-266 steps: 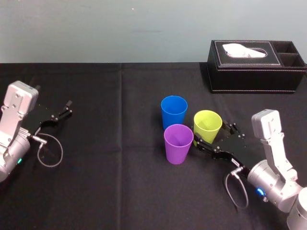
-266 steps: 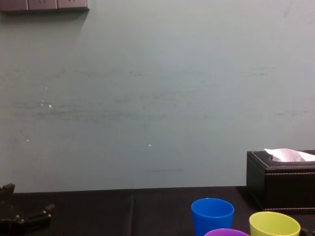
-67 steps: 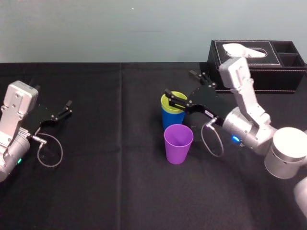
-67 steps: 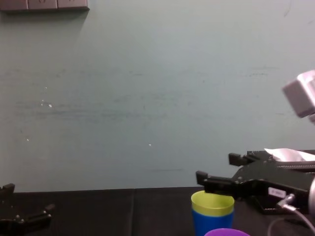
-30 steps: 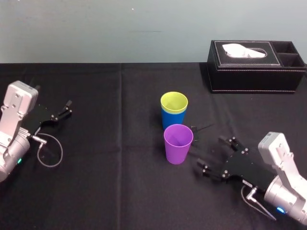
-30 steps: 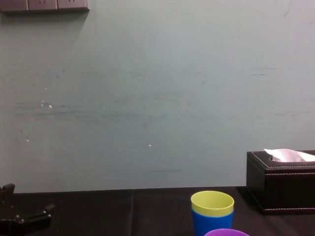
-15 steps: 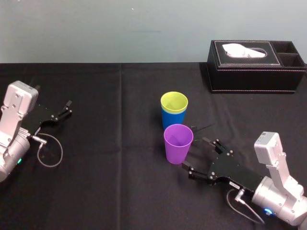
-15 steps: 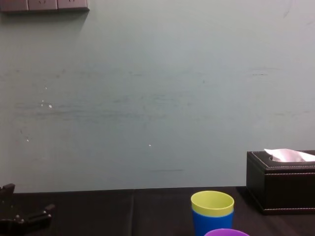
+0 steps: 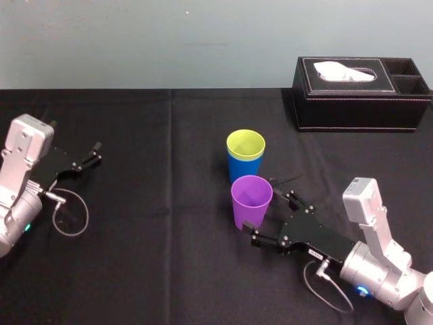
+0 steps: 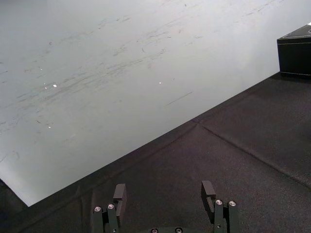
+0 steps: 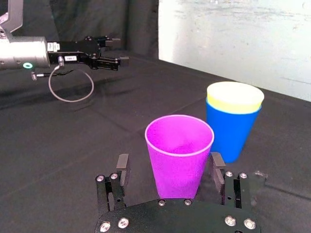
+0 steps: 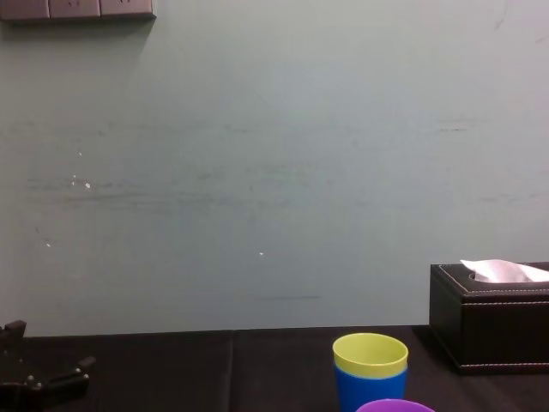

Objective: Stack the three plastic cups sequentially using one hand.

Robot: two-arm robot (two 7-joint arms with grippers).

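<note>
On the bench (image 9: 135,271), head view: the right gripper (image 9: 272,215) spreads wide around the upright purple cup (image 9: 252,202), just before the yellow-green cup (image 9: 245,143) nested in the blue cup (image 9: 242,170). Right wrist view: its jaws flank the purple cup, unclenched. The left gripper (image 9: 95,154) sits parked at the left, jaws apart.

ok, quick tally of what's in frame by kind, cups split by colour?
blue cup: 1
yellow-green cup: 1, nested in the blue cup
purple cup: 1
tissue box: 1
end effectors: 2, the left end effector parked at the left, the right end effector open around the purple cup
Total: 6
</note>
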